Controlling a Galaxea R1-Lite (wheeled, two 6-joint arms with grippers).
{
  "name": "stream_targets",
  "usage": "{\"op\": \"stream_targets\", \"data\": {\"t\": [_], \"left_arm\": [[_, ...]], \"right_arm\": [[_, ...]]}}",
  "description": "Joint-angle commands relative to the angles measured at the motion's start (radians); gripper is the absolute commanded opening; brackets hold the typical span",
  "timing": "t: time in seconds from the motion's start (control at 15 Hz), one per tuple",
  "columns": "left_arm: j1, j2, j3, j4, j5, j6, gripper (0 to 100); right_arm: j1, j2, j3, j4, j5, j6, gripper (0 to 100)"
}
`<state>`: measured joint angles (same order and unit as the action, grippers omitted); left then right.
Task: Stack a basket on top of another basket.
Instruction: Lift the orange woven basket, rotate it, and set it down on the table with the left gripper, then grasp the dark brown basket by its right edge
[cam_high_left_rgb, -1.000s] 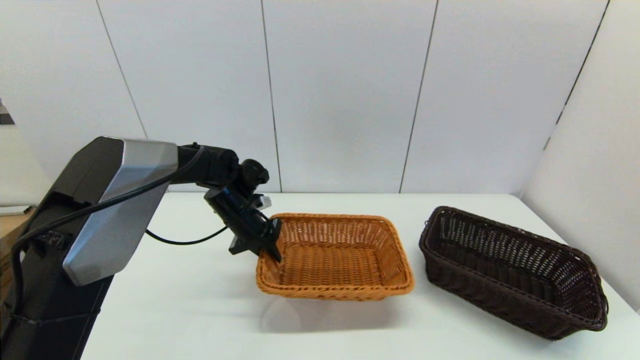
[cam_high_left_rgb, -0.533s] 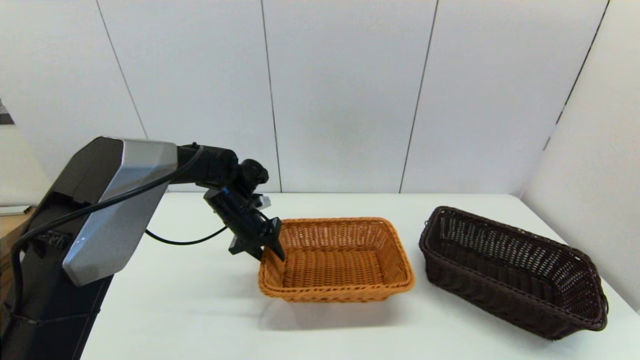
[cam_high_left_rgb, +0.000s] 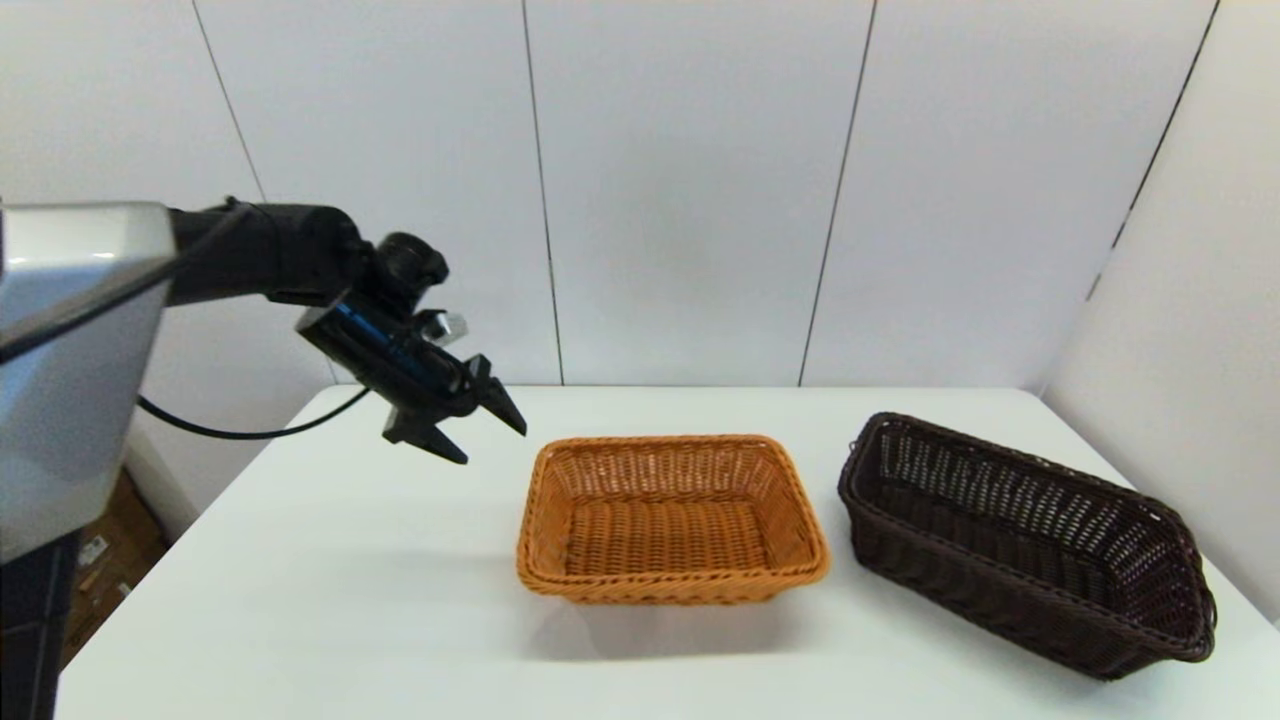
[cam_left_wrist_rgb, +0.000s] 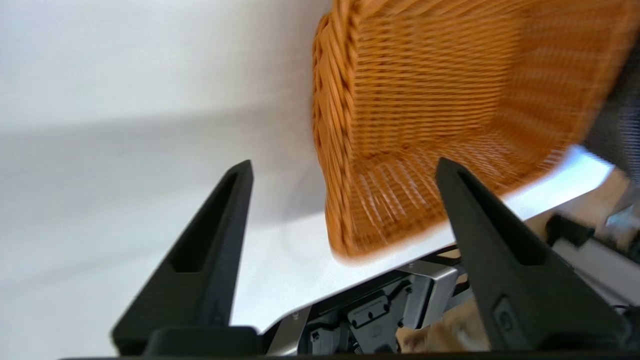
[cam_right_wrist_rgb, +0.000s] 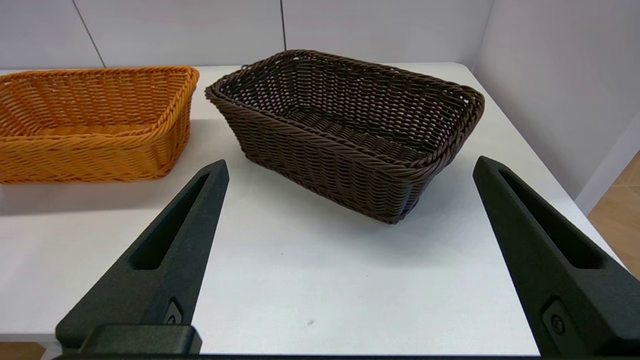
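Observation:
The dark brown basket (cam_high_left_rgb: 1020, 540) rests on the table at the right, also in the right wrist view (cam_right_wrist_rgb: 350, 125). The orange-tan basket (cam_high_left_rgb: 670, 515) lies flat at the table's middle, seen too from both wrists (cam_right_wrist_rgb: 95, 120) (cam_left_wrist_rgb: 440, 110). My left gripper (cam_high_left_rgb: 485, 425) hangs open in the air, above and to the left of the orange-tan basket, holding nothing (cam_left_wrist_rgb: 342, 167). My right gripper (cam_right_wrist_rgb: 350, 165) is open at the table's near edge, in front of the dark brown basket and clear of it. The right gripper is out of the head view.
The white table (cam_high_left_rgb: 350, 600) has bare surface left of and in front of the baskets. White wall panels (cam_high_left_rgb: 680, 190) stand behind and along the right side. The dark basket sits close to the table's right edge.
The left gripper let go of the orange-tan basket's left rim, opened, and rose up and to the left. The basket, tilted earlier, settled flat on the table.

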<state>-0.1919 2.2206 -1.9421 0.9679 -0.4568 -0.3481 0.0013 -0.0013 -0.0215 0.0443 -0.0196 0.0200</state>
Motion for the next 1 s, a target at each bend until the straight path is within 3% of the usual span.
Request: {"op": "stream_targets", "data": {"t": [0.07,0.27,0.4,0.6,1.0], "left_arm": [[0.080,-0.495,0.164,0.022,0.078,0.009,100],[0.083,-0.885,0.370,0.020,0.225,0.014,100],[0.083,-1.159,0.499,0.029,0.233,0.020,100],[0.083,-1.517,0.629,0.167,0.274,0.052,100],[0.154,-1.971,0.887,0.222,0.438,0.052,100]], "right_arm": [[0.000,0.001,0.000,0.000,0.000,0.000,100],[0.000,0.001,0.000,0.000,0.000,0.000,100],[0.000,0.001,0.000,0.000,0.000,0.001,100],[0.000,0.001,0.000,0.000,0.000,0.000,100],[0.000,0.001,0.000,0.000,0.000,0.000,100]]}}
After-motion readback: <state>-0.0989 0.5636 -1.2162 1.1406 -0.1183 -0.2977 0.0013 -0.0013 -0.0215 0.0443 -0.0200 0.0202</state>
